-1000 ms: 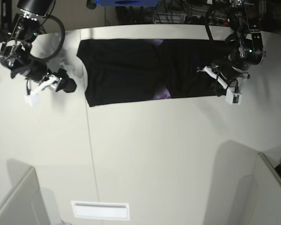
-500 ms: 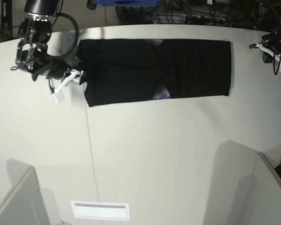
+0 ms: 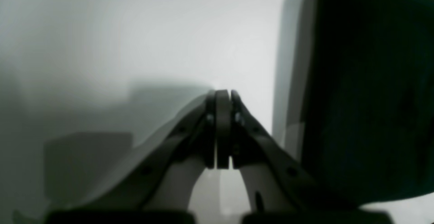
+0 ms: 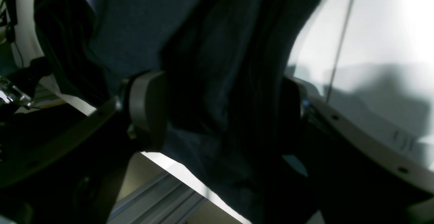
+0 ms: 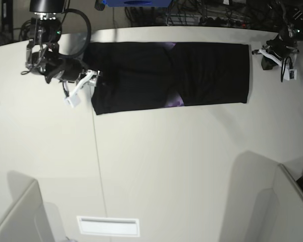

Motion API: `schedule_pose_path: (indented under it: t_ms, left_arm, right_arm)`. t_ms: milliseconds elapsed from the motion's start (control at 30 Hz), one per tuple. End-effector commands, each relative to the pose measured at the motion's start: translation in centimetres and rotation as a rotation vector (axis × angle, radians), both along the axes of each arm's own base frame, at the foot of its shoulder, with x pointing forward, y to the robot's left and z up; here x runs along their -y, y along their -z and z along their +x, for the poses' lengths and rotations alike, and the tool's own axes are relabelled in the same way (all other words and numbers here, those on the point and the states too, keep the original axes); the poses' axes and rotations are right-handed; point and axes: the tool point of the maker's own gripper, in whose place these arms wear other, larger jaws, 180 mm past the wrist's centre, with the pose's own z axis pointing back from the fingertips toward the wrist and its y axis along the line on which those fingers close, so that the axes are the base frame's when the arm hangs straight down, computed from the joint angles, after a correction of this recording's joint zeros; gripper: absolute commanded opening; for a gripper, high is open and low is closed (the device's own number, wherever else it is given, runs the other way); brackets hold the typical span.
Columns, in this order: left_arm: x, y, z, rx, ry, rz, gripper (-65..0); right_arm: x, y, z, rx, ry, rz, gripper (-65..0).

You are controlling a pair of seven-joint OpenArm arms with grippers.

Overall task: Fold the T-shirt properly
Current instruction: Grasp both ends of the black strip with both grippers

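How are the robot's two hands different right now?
The left hand has its jaws pressed shut with nothing between them, beside one short edge of the folded black cloth T-shirt. The right hand stands wide open, with the shirt's cloth lying between its fingers at the opposite edge. In the base view, the left hand is off the shirt; the right hand overlaps it. Both sit low over the white table.

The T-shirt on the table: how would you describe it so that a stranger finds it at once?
Look at the far edge of the pale white table. There lies the T-shirt, a long black cloth band folded flat. Small purple patches of print show at its middle, and it is the only dark cloth there.
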Motion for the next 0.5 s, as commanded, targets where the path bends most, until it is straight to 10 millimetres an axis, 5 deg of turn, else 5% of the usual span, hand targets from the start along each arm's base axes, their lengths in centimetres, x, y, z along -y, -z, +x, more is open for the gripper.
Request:
schedule_pose_path:
  t_ms: [0, 167, 467]
  left_arm:
    - [-0.7, -0.3, 0.0, -0.007, 0.012, 0.037, -65.0]
    - [-1.1, -0.5, 0.3, -0.011, 0.013, 0.06, -65.0]
    - [0.6, 0.2, 0.9, -0.008, 0.036, 0.028, -65.0]
  right_arm:
    - [0.4, -0.6, 0.5, 0.021, 0.004, 0.0, -22.4]
    - [2.1, -1.0, 1.0, 0.028, 0.052, -0.007, -22.2]
    - [0.1, -1.0, 0.1, 0.015, -0.009, 0.031, -22.4]
